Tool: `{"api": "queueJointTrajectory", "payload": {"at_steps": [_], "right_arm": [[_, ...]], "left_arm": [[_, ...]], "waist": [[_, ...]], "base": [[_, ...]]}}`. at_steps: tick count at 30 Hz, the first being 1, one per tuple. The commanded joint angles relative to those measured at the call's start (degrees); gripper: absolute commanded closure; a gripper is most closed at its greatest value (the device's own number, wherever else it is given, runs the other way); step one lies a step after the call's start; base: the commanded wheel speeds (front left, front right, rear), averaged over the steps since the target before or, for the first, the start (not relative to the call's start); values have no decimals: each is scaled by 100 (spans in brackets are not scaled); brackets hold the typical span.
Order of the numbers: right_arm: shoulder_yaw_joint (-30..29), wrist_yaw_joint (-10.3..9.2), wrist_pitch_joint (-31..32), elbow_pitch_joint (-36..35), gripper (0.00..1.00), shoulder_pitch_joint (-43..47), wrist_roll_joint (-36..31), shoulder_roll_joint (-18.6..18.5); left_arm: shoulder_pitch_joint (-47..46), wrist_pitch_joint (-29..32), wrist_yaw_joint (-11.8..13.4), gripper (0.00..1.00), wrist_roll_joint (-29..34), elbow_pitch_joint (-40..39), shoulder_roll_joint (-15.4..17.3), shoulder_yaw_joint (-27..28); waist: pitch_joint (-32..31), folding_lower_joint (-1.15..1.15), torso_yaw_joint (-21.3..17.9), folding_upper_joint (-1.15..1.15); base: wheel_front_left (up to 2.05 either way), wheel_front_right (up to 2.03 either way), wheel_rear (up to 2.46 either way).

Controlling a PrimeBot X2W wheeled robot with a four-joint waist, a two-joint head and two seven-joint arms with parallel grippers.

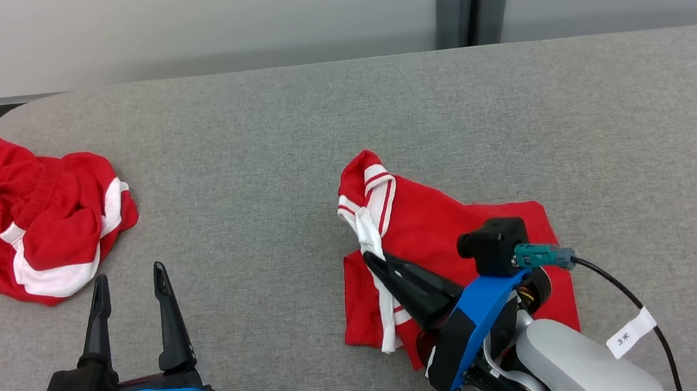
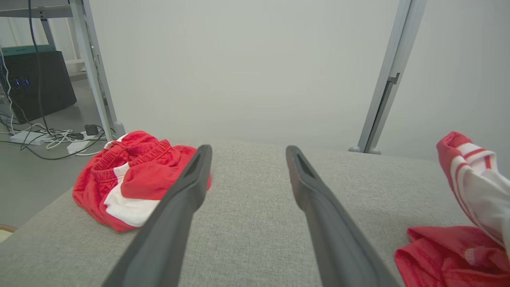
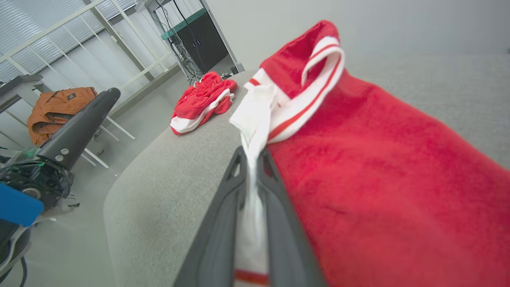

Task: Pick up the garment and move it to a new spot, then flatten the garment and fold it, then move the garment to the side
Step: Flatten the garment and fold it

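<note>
**Head view.** The garment (image 1: 445,229), red with white-and-red striped trim, lay partly folded on the grey table (image 1: 375,100), right of centre and near the front edge. The right gripper (image 1: 373,263) lay over the garment's near part and pointed toward the far left. It was clamped on a white band (image 1: 369,234) that ran along the garment's left edge. The left gripper (image 1: 128,281) stood at the lower left with its jaws apart and bare table between them, away from both cloths. Crumpled red-and-white shorts (image 1: 34,217) sat at the table's far left corner, well apart from the garment.

**Left wrist view.** The two spread fingers framed the table surface. The shorts showed behind the left finger, and the garment lay at the right edge.

**Right wrist view.** The white band ran between the closed fingers (image 3: 287,239) and rose to a striped fold, with the red body spread to the right. An orange jacket (image 3: 55,107) lay beyond the table at the left. A dark cabinet (image 3: 197,40) stood farther back.
</note>
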Motion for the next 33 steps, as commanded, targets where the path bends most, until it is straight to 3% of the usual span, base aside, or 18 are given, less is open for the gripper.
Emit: {"api": "queueJointTrajectory", "payload": {"at_steps": [1, 2, 9, 16, 26, 33], "right_arm": [[49, 3, -72, 55, 48, -109, 37, -3], [92, 3, -127, 108, 0, -135, 109, -3], [-107, 3, -680, 542, 0, -479, -40, -7], [-1172, 3, -960, 797, 0, -586, -996, -27], [-2673, 3, -1001, -153, 0, 259, -2020, -200], [-3209, 3, -939, -901, 0, 1016, -2378, -110]], "left_arm": [[-56, -26, 17, 0, -23, 6, -6, -17], [-59, -26, 24, 0, -28, 6, -7, -20], [0, -26, 31, 0, 14, -8, -6, 75], [48, -26, 18, 0, 75, -63, -6, 166], [234, -26, -15, 0, 187, -148, 3, 400], [399, -26, -2, 0, 222, -225, 2, 532]], "waist": [[16, 0, 13, 0], [24, 0, 16, 0], [2, 0, -156, 0], [-96, 0, -417, 0], [-230, 0, -828, 0], [-360, 0, -1005, 0]], "base": [[0, 0, 0], [0, 0, 0], [0, 0, 0], [0, 0, 0], [0, 0, 0], [0, 0, 0]]}}
